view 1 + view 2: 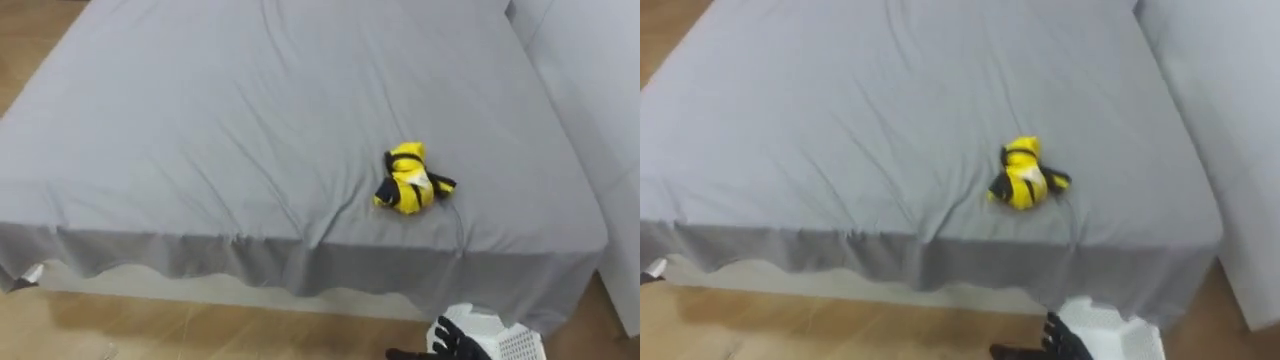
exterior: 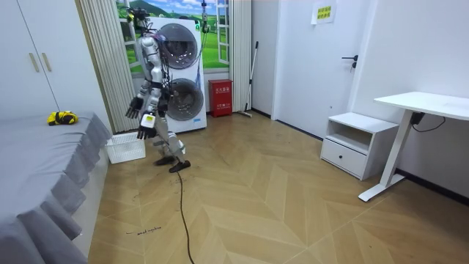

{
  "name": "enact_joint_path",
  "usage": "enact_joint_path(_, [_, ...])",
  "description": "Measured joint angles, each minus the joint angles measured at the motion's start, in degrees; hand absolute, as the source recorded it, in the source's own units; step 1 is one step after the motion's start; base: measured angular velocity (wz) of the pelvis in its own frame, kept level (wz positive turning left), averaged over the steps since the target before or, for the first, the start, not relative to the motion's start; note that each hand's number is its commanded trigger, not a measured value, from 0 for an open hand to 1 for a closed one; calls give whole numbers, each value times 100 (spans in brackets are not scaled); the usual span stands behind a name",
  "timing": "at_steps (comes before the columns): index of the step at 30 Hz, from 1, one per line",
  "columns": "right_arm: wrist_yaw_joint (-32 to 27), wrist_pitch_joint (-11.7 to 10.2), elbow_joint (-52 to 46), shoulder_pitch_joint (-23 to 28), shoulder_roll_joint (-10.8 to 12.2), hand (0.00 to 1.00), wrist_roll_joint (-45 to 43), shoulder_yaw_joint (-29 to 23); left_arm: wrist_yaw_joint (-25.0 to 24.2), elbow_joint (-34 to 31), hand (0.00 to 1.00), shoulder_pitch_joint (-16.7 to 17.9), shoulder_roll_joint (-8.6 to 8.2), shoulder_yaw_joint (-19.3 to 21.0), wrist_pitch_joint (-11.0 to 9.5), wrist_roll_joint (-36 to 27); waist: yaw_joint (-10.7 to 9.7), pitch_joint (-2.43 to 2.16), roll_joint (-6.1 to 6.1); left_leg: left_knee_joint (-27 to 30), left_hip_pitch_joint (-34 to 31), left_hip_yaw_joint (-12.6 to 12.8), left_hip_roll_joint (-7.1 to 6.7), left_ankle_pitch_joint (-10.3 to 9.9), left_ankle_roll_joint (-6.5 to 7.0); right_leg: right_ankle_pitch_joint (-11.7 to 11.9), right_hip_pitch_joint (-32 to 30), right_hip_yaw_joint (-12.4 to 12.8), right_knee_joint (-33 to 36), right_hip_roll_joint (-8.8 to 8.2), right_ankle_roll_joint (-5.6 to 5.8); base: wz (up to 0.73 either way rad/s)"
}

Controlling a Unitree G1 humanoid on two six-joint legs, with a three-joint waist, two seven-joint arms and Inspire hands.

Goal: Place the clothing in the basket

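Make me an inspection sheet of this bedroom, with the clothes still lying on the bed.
Surface: grey bed sheet, wrinkled.
Job's things: yellow and black clothes bunched on the bed, near its front edge; white basket on the floor below that edge, to the robot's right.
Clutter: small pale scrap on the floor by the bed's left corner, too small to identify.
Hands: right hand low beside the basket, fingers spread, holding nothing; left hand hangs in front of the body.
Cables: dark cable under the white desk.
Surroundings: stacked washing machines, red box, white cabinet.
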Motion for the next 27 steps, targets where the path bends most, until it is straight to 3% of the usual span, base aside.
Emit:
enact_joint_path(1, [-50,-2,-118,-26,-12,0,-9,1,-29,-27,0,17,-2,3,-11,-1,-60,10,-6,337,-43,22,133,29,-183,-155,224,100,11,5,10,43])
enact_joint_path(2, [-54,-1,-181,7,-19,0,2,-3,-32,-68,0,15,1,3,-29,-2,-94,28,-34,456,-79,17,197,42,-202,-220,349,161,31,-2,30,81])
enact_joint_path(3, [-56,31,-310,63,-29,0,44,-17,-27,-202,0,37,21,-3,-94,-35,-165,80,-115,698,-127,74,282,149,-223,-360,576,187,143,-5,88,74])
enact_joint_path(4, [-44,56,-481,120,-19,0,143,-5,-18,-353,0,113,40,-1,-151,-128,-209,99,-148,1171,-146,103,347,290,-235,-554,723,-96,312,22,57,54])
enact_joint_path(5, [-35,56,-581,137,-19,0,243,5,-16,-377,0,156,54,6,-180,-172,-202,104,-191,1459,-182,129,391,334,-250,-638,788,-278,259,24,37,-10])
enact_joint_path(6, [-27,49,-786,117,-15,0,373,25,-16,-391,0,297,73,33,-212,-269,-161,73,-239,2173,-401,239,490,467,-245,-793,1140,-559,8,-6,-53,-61])
enact_joint_path(7, [-32,3,-909,58,-48,0,464,43,-30,-340,0,377,47,115,-182,-276,-179,51,-263,2906,-689,110,590,607,-261,-866,1386,-442,-277,84,-35,-63])
enact_joint_path(8, [-38,-21,-937,12,-56,0,470,73,-34,-343,0,401,50,117,-161,-277,-211,62,-262,3107,-838,12,591,559,-213,-874,1456,-410,-344,100,-35,-25])
enact_joint_path(9, [-110,-34,-946,67,-65,0,479,45,-29,-356,0,435,67,101,-148,-349,-294,73,-342,3240,-1195,-26,530,378,-34,-881,1581,-353,-485,73,-18,0])
enact_joint_path(10, [-194,14,-945,94,-91,0,494,-18,-27,-386,0,415,63,93,-148,-439,-310,86,-412,3113,-1590,-160,408,93,-10,-873,1677,-291,-581,9,3,-10])
enact_joint_path(11, [-223,37,-946,92,-95,0,495,-36,-27,-395,0,404,63,96,-148,-448,-301,85,-422,2951,-1785,-192,351,1,-43,-866,1689,-242,-608,-6,17,-46])
enact_joint_path(12, [-253,42,-946,91,-118,0,516,-75,-41,-408,0,369,62,108,-169,-466,-254,84,-421,2419,-2091,-236,288,-49,-69,-852,1704,-87,-653,-4,41,-66])
enact_joint_path(13, [-273,51,-946,103,-139,0,524,-128,-75,-409,0,332,53,140,-226,-509,-174,76,-398,1761,-2308,-231,243,-9,-104,-874,1706,60,-639,0,82,-73])
enact_joint_path(14, [-308,52,-936,117,-147,0,527,-129,-91,-405,0,327,55,158,-246,-509,-164,73,-412,1600,-2376,-174,244,205,127,-896,1705,162,-604,-15,120,-71])
enact_joint_path(15, [-367,58,-932,128,-143,0,520,-119,-104,-376,0,360,46,208,-262,-508,-137,7,-413,1355,-2281,-136,189,389,278,-936,1702,359,-544,-67,200,-51])
enact_joint_path(16, [-428,51,-1080,120,-156,0,530,-134,-126,-265,0,308,56,189,-262,-512,-233,-25,-446,1088,-2102,-95,82,431,329,-955,1702,449,-549,-135,257,-42])
enact_joint_path(19, [-499,-132,-1181,44,-193,0,534,-295,-187,-90,0,231,89,134,-245,-508,-350,-20,-431,736,-1973,-83,-88,556,393,-975,1662,431,-554,-267,321,-8])
enact_joint_path(23, [-590,-192,-1289,-177,-332,0,544,-339,-260,-10,0,163,96,140,-152,-498,-352,26,-356,597,-2137,-82,-176,667,432,-987,1409,423,-550,-348,348,5])
enact_joint_path(27, [-492,-221,-1301,-457,-385,0,523,-316,-335,228,0,-71,105,147,-19,-487,-311,34,-334,422,-2195,-75,-225,771,438,-988,1270,407,-544,-387,360,3])
